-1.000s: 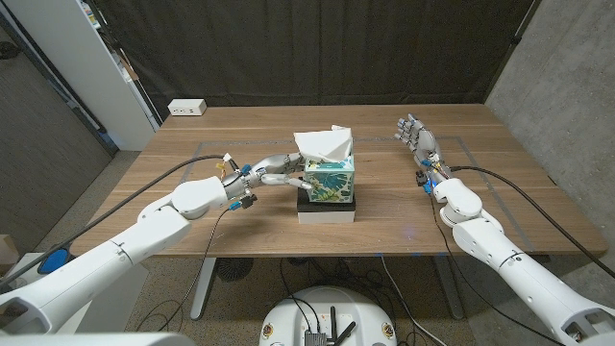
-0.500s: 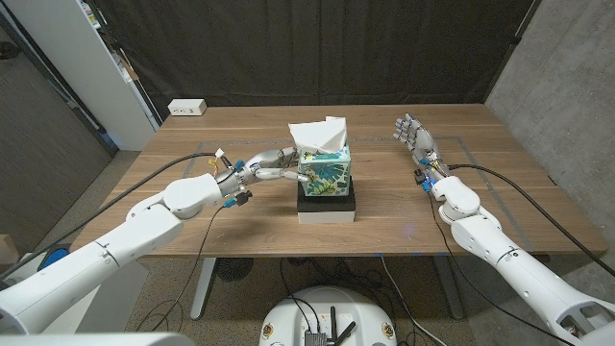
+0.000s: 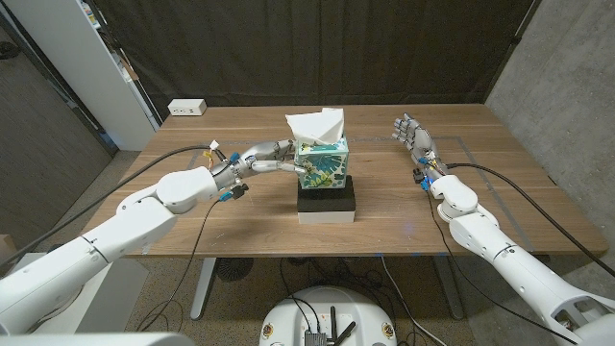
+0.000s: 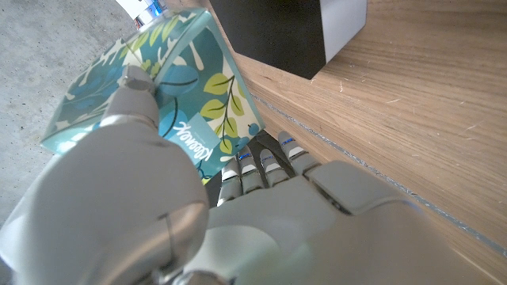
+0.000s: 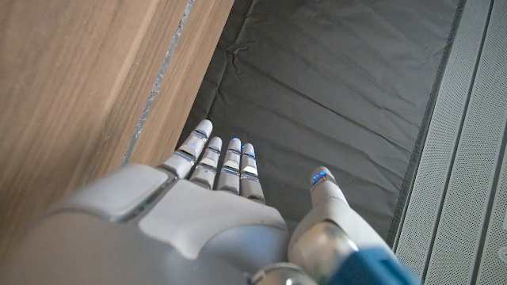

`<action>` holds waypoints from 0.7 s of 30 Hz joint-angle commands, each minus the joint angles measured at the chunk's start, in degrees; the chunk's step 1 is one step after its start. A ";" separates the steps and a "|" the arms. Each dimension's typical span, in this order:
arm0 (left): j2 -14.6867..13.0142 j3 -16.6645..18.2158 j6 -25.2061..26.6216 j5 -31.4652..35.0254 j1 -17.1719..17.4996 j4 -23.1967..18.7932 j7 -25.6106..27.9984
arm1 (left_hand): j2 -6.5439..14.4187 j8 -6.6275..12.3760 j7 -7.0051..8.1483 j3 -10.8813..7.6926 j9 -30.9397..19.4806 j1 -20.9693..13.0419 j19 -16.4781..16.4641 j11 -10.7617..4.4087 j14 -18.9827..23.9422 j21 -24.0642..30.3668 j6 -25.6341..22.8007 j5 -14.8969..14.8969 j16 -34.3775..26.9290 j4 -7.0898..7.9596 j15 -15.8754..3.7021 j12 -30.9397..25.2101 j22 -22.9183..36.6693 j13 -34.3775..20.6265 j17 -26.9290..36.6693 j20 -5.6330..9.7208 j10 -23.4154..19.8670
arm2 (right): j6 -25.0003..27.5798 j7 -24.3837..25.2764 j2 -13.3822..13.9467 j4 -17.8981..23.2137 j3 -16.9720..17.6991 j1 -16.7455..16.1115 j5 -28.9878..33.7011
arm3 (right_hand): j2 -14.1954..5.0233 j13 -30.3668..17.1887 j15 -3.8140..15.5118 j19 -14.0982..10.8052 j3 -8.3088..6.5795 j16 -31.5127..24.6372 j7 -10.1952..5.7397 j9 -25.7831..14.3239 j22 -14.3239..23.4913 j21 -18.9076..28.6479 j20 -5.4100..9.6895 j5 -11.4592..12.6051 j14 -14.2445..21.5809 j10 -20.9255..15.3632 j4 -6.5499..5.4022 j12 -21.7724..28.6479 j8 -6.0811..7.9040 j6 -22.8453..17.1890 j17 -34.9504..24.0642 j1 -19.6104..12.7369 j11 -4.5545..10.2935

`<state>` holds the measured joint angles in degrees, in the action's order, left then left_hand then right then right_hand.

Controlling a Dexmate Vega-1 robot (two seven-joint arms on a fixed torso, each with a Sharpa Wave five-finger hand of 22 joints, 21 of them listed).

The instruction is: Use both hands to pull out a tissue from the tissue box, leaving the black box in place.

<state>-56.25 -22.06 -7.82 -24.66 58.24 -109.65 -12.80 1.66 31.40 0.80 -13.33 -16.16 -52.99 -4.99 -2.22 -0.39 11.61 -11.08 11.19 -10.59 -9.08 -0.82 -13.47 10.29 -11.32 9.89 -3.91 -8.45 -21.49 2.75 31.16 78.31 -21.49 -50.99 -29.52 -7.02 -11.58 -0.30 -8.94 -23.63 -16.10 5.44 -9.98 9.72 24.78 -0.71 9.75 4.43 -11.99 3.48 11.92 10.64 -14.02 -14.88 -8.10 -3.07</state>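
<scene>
**Tissue box lifted, tissue not yet drawn**

Left hand (image 3: 272, 160) grips the tissue box (image 3: 323, 164) from its side, thumb on one face, fingers on another, as the left wrist view shows. In that view the box looks raised and tilted clear of the black box (image 3: 327, 201), which sits on the table (image 3: 192, 216). A white tissue (image 3: 313, 125) stands out of the top. Right hand (image 3: 414, 135) waits well apart, fingers open and pointing forward, holding nothing. The tissue should be light, soft and easily torn; pinching it low, near the slot, looks safest. The cardboard is light and may crush under a hard squeeze.
</scene>
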 commanded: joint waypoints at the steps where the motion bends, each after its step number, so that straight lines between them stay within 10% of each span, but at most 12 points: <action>1: -0.52 0.33 1.27 -0.03 -0.67 -0.49 -0.18 | 0.59 9.54 -0.11 -0.54 -11.81 0.11 0.24 0.60 -0.27 -0.33 -0.14 -0.25 0.21 0.19 0.47 0.36 0.06 -0.08 -0.03 -0.12 0.02 | -0.37 1.23 -0.08 -0.10 -0.34 0.44 1.31 | -1.37 -0.12 -0.13 -0.01 -0.02 0.05 0.06 -0.33 0.16 -0.16 0.23 0.33 0.30 -0.21 0.43 -0.10 0.31 -0.24 -0.14 -0.39 0.13; 21: 0.12 -0.45 1.59 -0.29 -2.38 1.07 -1.67 | 0.69 10.94 -0.08 -0.53 -13.53 0.40 0.72 0.70 -1.04 -0.40 0.60 -0.31 0.40 0.16 0.53 0.89 0.06 -0.08 -0.02 0.11 0.48 | -1.40 2.09 1.22 3.26 0.51 -2.82 1.48 | -2.14 0.34 2.54 4.55 -0.16 3.08 -1.67 -0.13 0.07 -4.35 3.52 0.48 -6.41 6.14 -0.30 -1.60 -0.88 5.83 0.37 0.31 1.62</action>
<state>-56.57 -21.88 -6.45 -24.82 56.97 -109.47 -13.54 2.03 31.40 0.59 -13.33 -16.16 -52.61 -4.48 -1.83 -0.92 11.15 -10.84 11.19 -10.37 -9.08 -0.31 -12.71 10.28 -11.32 9.89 -4.01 -8.05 -22.55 4.39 31.41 79.57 -21.50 -51.95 -28.20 -7.02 -11.17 1.84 -4.41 -23.79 -13.25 3.80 -9.98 9.59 20.67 2.14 9.98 -1.63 -6.12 3.64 10.36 9.74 -8.46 -14.35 -8.10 -1.53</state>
